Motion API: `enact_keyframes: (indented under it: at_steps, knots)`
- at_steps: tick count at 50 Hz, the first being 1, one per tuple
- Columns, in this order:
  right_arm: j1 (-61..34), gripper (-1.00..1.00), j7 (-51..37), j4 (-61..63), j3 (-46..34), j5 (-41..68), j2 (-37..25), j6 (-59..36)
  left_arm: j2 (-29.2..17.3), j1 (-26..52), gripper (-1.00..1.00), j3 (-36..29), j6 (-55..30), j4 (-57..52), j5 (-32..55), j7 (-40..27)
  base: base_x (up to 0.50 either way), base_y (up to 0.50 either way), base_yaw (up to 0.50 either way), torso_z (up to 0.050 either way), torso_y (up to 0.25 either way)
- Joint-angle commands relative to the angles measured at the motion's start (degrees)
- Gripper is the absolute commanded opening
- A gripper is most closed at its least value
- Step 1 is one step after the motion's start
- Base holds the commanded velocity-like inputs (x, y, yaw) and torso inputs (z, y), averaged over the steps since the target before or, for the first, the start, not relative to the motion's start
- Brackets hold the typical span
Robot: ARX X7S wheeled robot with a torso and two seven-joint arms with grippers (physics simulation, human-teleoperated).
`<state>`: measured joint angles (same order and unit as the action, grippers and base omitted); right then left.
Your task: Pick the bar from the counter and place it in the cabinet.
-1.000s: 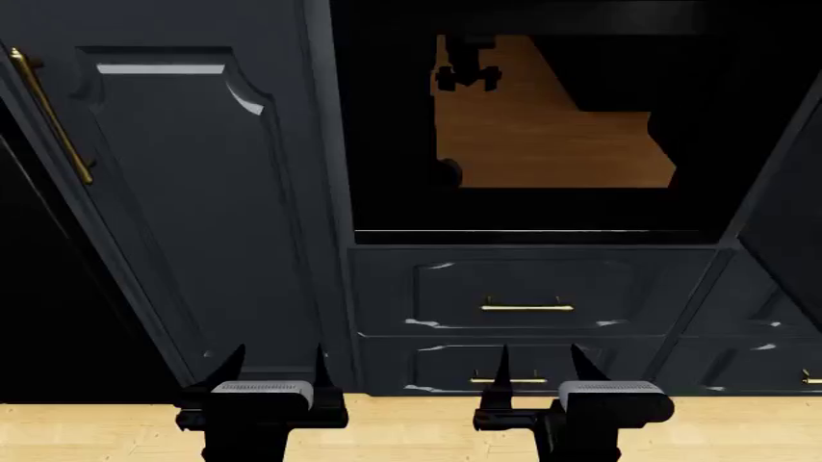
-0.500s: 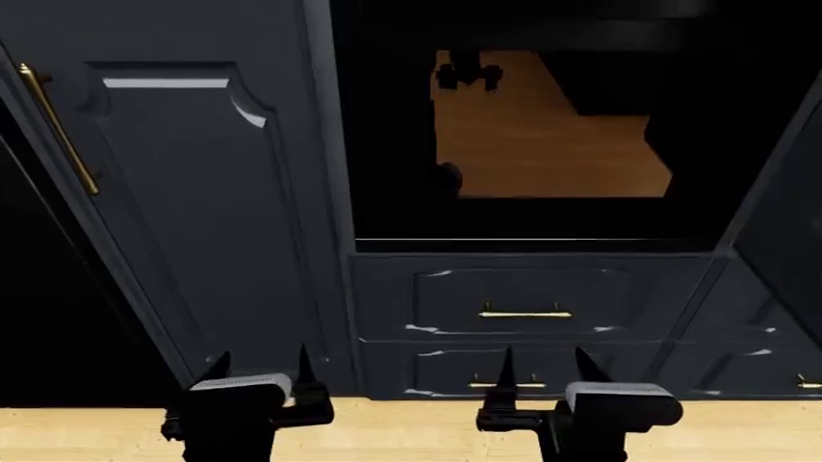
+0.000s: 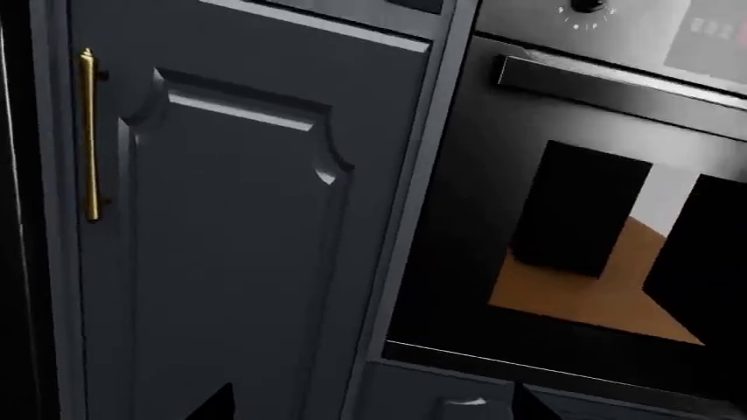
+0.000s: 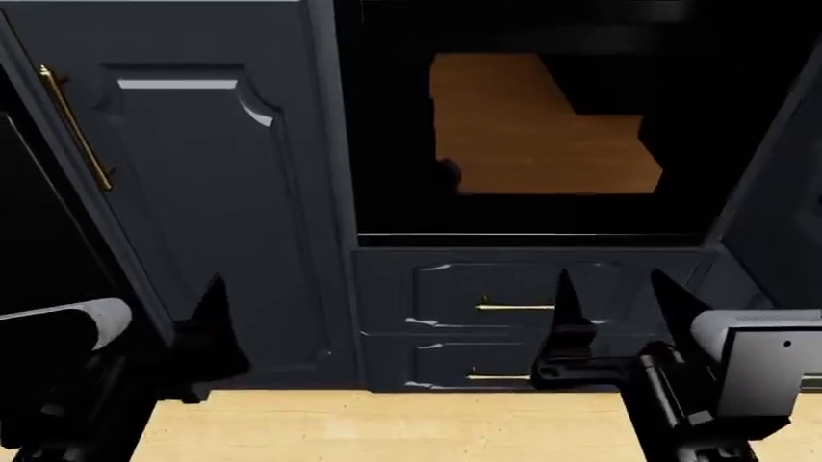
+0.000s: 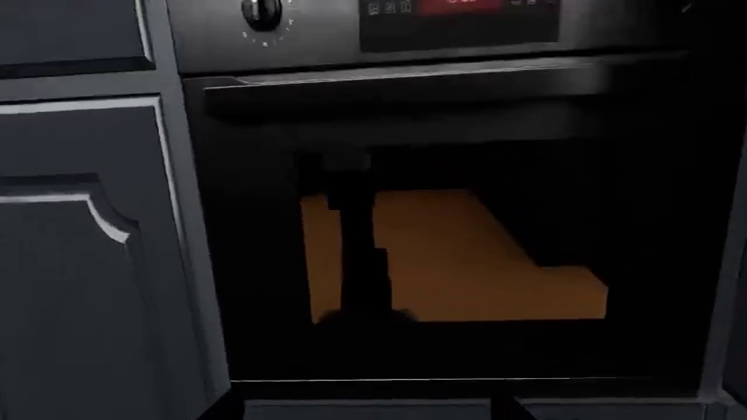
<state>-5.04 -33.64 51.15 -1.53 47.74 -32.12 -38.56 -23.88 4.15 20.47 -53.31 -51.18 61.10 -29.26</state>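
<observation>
Left jaws point(image 4: 192, 332): both dark tips show, apart. Right jaws point(image 4: 614, 313): apart, nothing in them. Bar not in any view, bench neither. So pick not done, all work left. Ahead of jaws: cabinet point(image 4: 206, 212), door shut, brass handle point(image 4: 75, 127); oven point(image 5: 456, 254) glass dark, hard to see inside.

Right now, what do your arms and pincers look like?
Each pincer has two thin, pointed black fingers, like little spikes. The left pincer sits on a black arm with a rounded light-grey part behind it. The right pincer has a boxy light-grey block behind it with a small dark dot, on black jointed links. I see no cables.
</observation>
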Motion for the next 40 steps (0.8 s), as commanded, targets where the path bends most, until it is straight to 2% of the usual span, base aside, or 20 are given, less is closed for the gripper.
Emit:
enact_keyframes:
  at_steps: [1, 5, 13, 17, 22, 24, 26, 28, 29, 30, 31, 34, 40]
  knots:
    - [-19.71, 1.0, -27.52, 8.84, -19.76, 30.36, -32.73, 14.31, -16.44, 8.98, 1.0, 6.85, -7.45, -7.52, 38.09, -22.43, -0.5, 0.0, 0.0, 0.0, 0.0]
    - [-33.01, 1.0, -29.52, 8.84, -36.91, 30.83, -39.44, 23.4, -20.32, 11.99, 1.0, 5.76, -4.64, -7.6, 44.47, -26.59, -0.5, 0.0, 0.0, 0.0, 0.0]
    - [-58.32, 1.0, -29.4, 8.84, -64.57, 32.53, -45.34, 32.31, -26.72, 19.57, 1.0, 2.16, -0.01, -7.64, 52.98, -33.37, -0.5, 0.0, 0.0, 0.0, 0.0]
    - [-70.22, 1.0, -28.52, 8.84, -73.98, 35.26, -47.3, 33.73, -29.72, 23.96, 1.0, 0.24, 2.1, -7.82, 56.67, -35.86, -0.5, 0.0, 0.0, 0.0, 0.0]
    - [-80.81, 1.0, -27.17, 8.84, -78.22, 40.56, -48.97, 32.19, -33.63, 29.42, 1.0, -2.42, 5.1, -8.08, 61.91, -39.37, -0.5, 0.0, 0.0, 0.0, 0.0]
    - [-83.03, 1.0, -26.89, 8.84, -74.8, 45.16, -49.24, 29.51, -35.21, 31.52, 1.0, -3.07, 6.12, -8.3, 64.28, -40.59, -0.5, 0.0, 0.0, 0.0, 0.0]
    - [-81.61, 1.0, -27.22, 8.84, -66.82, 50.5, -48.95, 25.66, -36.95, 34.32, 1.0, -4.19, 7.15, -8.38, 66.82, -41.82, -0.5, 0.0, 0.0, 0.0, 0.0]
    - [-73.65, 1.0, -30.4, 8.84, -50.42, 60.26, -46.3, 17.66, -38.3, 37.41, 1.0, -6.08, 8.21, -8.28, 68.89, -42.93, -0.5, 0.0, 0.0, 0.0, 0.0]
    - [-65.06, 1.0, -36.23, 8.84, -41.83, 68.86, -40.49, 9.06, -38.92, 39.33, 1.0, -7.52, 8.66, -8.23, 69.78, -43.46, -0.5, 0.0, 0.0, 0.0, 0.0]
    - [-56.46, 1.0, -44.43, 8.84, -33.24, 77.45, -32.18, 0.47, -39.37, 41.19, 1.0, -8.97, 9.08, -8.13, 70.51, -43.95, -0.5, 0.0, 0.0, 0.0, 0.0]
    - [-52.6, 1.0, -48.86, 8.83, -24.64, 85.14, -28.52, -8.12, -39.69, 42.92, 1.0, -10.35, 9.38, -7.99, 71.07, -44.32, -0.5, 0.0, 0.0, 0.0, 0.0]
    - [-55.32, 1.0, -51.22, 8.31, 0.46, 88.88, -28.03, -10.32, -40.12, 46.32, 1.0, -13.1, 9.8, -7.51, 72.14, -45.03, -0.5, 0.0, 0.0, 0.0, 0.0]
    - [-57.91, 1.0, -51.55, 7.68, -0.69, 90.26, -28.25, -10.59, -41.06, 48.8, 1.0, -13.81, 9.9, -6.97, 73.76, -45.24, -0.5, 0.0, 0.0, 0.0, 0.0]
